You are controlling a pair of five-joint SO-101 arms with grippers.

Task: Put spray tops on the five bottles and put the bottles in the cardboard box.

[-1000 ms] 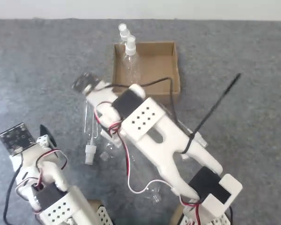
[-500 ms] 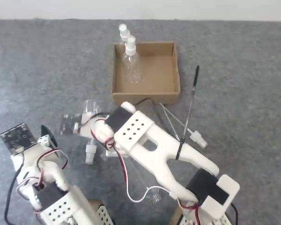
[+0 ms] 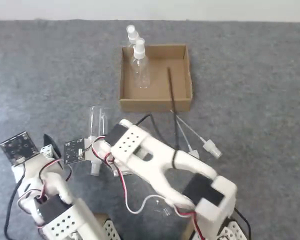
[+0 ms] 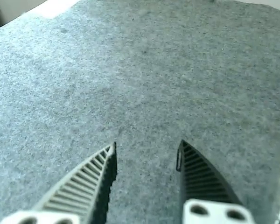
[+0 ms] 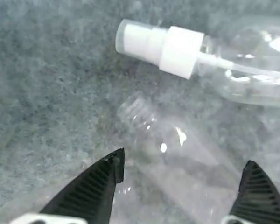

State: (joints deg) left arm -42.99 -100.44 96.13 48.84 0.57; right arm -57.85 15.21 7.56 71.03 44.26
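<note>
My right gripper (image 5: 179,186) hangs open over an uncapped clear bottle (image 5: 172,149) that lies on the carpet, its threaded neck between the two fingers. Beside it lies a second clear bottle (image 5: 252,70) with a white spray top (image 5: 163,44) on it. In the high view the right arm (image 3: 140,150) stretches left over these lying bottles (image 3: 96,125). One capped bottle (image 3: 140,65) stands in the cardboard box (image 3: 182,75), another (image 3: 132,35) just behind it. Two loose spray tops (image 3: 210,147) lie to the right. My left gripper (image 4: 147,154) is open above bare carpet.
The left arm (image 3: 40,190) sits at the near left corner. Another clear bottle (image 3: 162,205) lies under the right arm near its base. A black cable (image 3: 171,95) rises from the right arm across the box's front wall. Grey carpet covers the table.
The right arm swung away from the box front, leftward and toward the near side, and now sits low over the lying bottles. Its cable swung with it. The left arm stayed still.
</note>
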